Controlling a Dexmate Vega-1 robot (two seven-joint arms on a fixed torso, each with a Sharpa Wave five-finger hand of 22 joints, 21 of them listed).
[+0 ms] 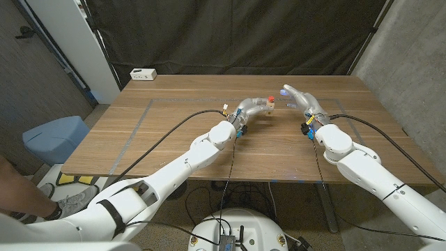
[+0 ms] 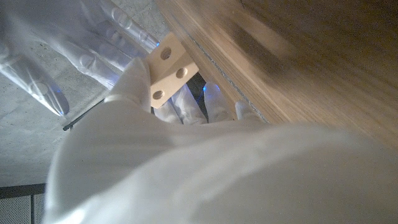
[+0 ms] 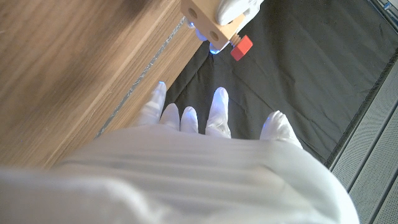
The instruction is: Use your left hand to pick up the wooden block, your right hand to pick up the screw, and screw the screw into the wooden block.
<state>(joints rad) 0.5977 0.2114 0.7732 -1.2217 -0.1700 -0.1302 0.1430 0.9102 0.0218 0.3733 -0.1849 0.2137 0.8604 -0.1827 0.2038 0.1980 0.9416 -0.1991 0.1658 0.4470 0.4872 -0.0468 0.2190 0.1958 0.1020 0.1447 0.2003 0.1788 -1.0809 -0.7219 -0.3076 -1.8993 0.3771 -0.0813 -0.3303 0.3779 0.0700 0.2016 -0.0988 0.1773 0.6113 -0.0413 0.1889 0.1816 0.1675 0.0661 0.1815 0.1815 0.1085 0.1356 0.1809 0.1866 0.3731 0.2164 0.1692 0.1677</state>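
Observation:
My left hand (image 1: 252, 109) holds the small pale wooden block (image 1: 268, 109) up above the middle of the table. In the left wrist view the block (image 2: 169, 68) shows three holes, pinched between the fingers of my left hand (image 2: 155, 155). The red-headed screw (image 1: 270, 100) sticks out of the block; the right wrist view has its red head (image 3: 242, 48) standing off one face of the block (image 3: 208, 22). My right hand (image 1: 300, 100) hovers just to the right of the block with fingers spread and nothing in it. From the wrist, the right hand (image 3: 205, 162) is a short gap away from the screw.
The wooden table (image 1: 174, 132) carries a taped rectangle outline. A white power strip (image 1: 143, 74) lies at the far left corner. A blue bin (image 1: 52, 136) and a person's foot (image 1: 66, 203) are on the floor to the left. Black curtains hang behind.

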